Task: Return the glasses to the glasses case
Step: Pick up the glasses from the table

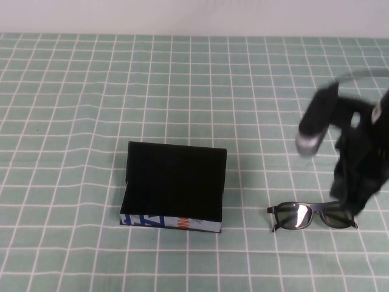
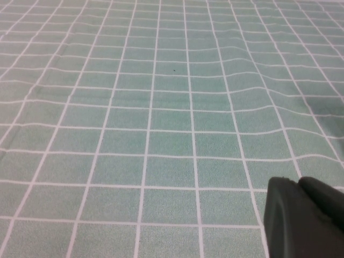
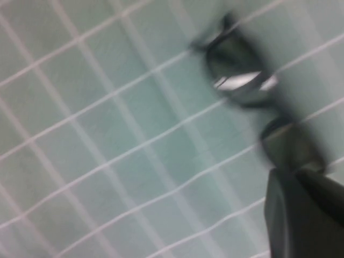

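The black glasses case (image 1: 173, 182) stands open in the middle of the table, its lid raised at the back and its white printed strip (image 1: 170, 222) facing me. The black glasses (image 1: 311, 215) lie on the cloth to the right of the case, lenses toward me. My right gripper (image 1: 349, 205) hangs just over the right end of the glasses, its fingers together. In the right wrist view the glasses (image 3: 242, 75) lie blurred just ahead of the right gripper (image 3: 296, 173). My left gripper (image 2: 299, 184) is shut and empty over bare cloth, out of the high view.
A green cloth with a white grid (image 1: 121, 91) covers the whole table. The right arm (image 1: 319, 121) reaches in from the right edge. A pale wall runs along the back.
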